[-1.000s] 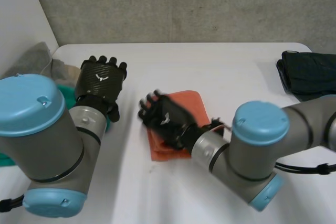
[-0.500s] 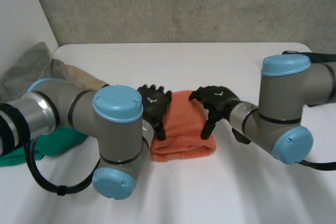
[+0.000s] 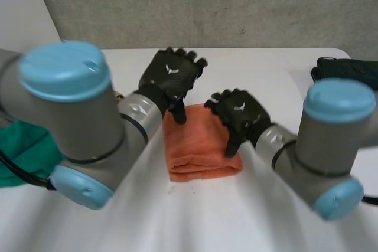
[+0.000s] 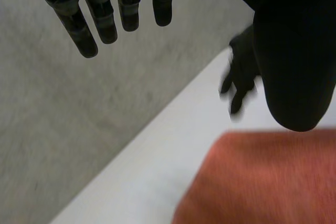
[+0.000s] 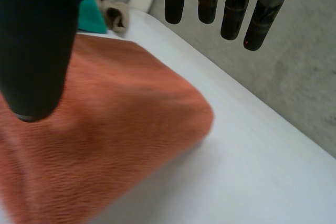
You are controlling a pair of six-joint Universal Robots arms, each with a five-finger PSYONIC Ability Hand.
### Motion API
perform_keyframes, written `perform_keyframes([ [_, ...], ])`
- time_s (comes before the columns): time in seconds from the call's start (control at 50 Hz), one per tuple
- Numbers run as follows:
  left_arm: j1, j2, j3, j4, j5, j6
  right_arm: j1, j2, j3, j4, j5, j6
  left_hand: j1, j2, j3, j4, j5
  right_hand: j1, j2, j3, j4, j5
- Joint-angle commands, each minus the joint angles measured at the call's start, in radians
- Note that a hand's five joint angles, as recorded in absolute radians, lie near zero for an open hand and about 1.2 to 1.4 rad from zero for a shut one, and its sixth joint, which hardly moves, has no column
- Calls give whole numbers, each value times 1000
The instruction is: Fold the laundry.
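Observation:
An orange towel point(image 3: 198, 149) lies folded into a thick rectangle in the middle of the white table point(image 3: 266, 69). My left hand point(image 3: 171, 78) hovers just past the towel's far left corner, fingers straight and spread, open and holding nothing. In the left wrist view its fingers point(image 4: 105, 11) hang in the air above the table, with the towel point(image 4: 262, 182) under the thumb. My right hand point(image 3: 239, 111) is over the towel's right edge, open, its thumb pointing down beside the cloth. In the right wrist view its fingers point(image 5: 231, 6) are straight and clear of the towel point(image 5: 105, 129), gripping nothing.
A dark folded garment point(image 3: 348, 78) lies at the table's far right. A green cloth point(image 3: 23, 151) sits at the left behind my left arm, and it point(image 5: 89, 17) lies next to a beige cloth point(image 5: 118, 17). A grey wall point(image 3: 207, 4) stands behind the table.
My left hand has moved from the towel's left side to beyond its far left corner as the arm swung. My right hand stays at the right edge, its arm nearer the camera.

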Motion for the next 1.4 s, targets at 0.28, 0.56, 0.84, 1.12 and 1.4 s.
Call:
perform_keyframes([
  [0.28, 42, 82, -33, -93, 351, -5, 58, 202, 42, -248, 11, -177, 27, 21, 14, 23, 4, 364, 347, 356, 334, 329],
  [0.56, 45, 88, -30, -93, 349, -6, 60, 234, -42, -236, 8, -176, 27, 21, 14, 23, 4, 366, 349, 357, 335, 331],
  [0.84, 48, 89, -31, -93, 347, -6, 61, 289, -121, -234, 18, -162, 30, 24, 17, 26, 7, 451, 434, 442, 420, 415],
  [1.12, 85, 114, -31, -92, 347, -9, 51, 332, -214, -152, 3, -148, 27, 21, 14, 23, 4, 635, 618, 627, 604, 600],
  [1.4, 97, 122, -25, -90, 346, -16, -32, 352, -334, -144, -11, -160, 24, 18, 11, 20, 1, 1196, 1178, 1187, 1165, 1160],
])
